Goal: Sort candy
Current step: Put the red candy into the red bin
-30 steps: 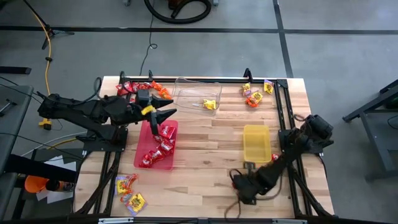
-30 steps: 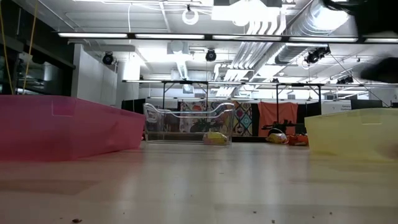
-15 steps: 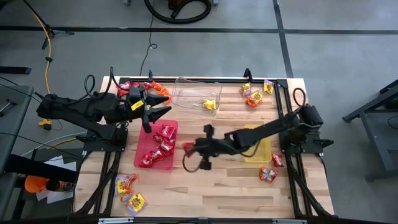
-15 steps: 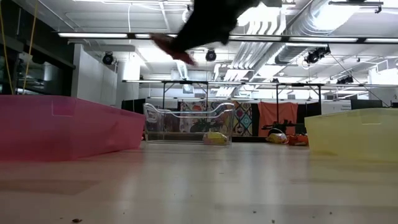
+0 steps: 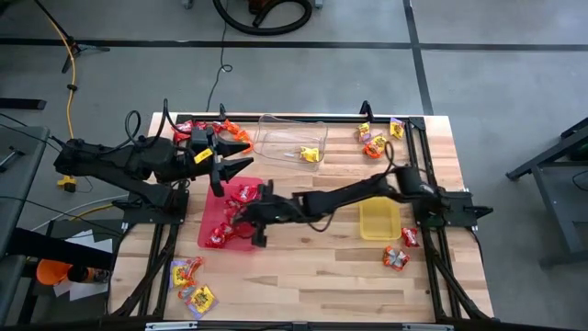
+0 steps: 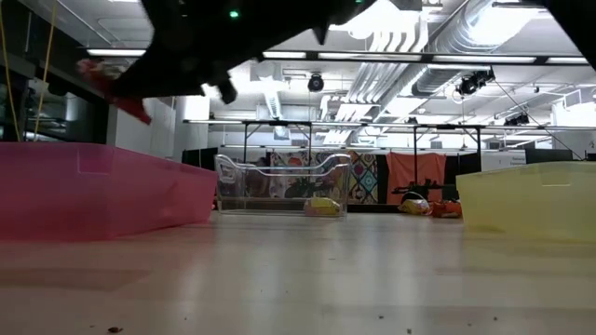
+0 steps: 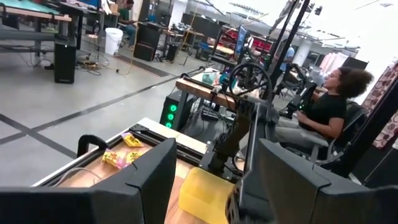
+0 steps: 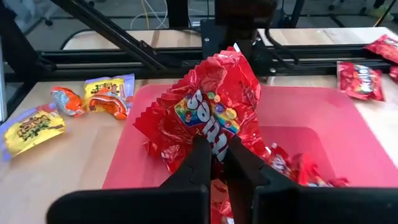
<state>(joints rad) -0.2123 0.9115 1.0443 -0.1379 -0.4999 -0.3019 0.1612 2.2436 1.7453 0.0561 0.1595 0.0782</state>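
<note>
- The right gripper [image 8: 214,163] is pinched tight on a shiny red wrapped candy packet [image 8: 205,118], holding it by one short edge so that its long axis runs straight on from the fingers and its free end points away from them.
- In the high view this right gripper [image 5: 241,214] hangs over the red plastic tray [image 5: 217,207], which sits around nine o'clock on the wooden table [image 5: 303,276]; the held packet is hard to make out there.
- More red packets [image 5: 241,219] lie loose inside that tray.
- The left gripper [image 5: 237,156], fingers spread wide and empty, waits at ten o'clock, beside a scatter of red and orange packets [image 5: 204,128] near the table's far edge.
- A yellow packet [image 5: 310,154] lies in the clear plastic tray [image 5: 276,124] at twelve o'clock.
- The yellow plastic tray [image 5: 378,219] sits at three o'clock, with two red-orange packets [image 5: 401,248] just beyond it at four o'clock.
- Mixed packets [image 5: 191,281] lie at seven o'clock; another cluster [image 5: 377,138] lies at one o'clock.
</note>
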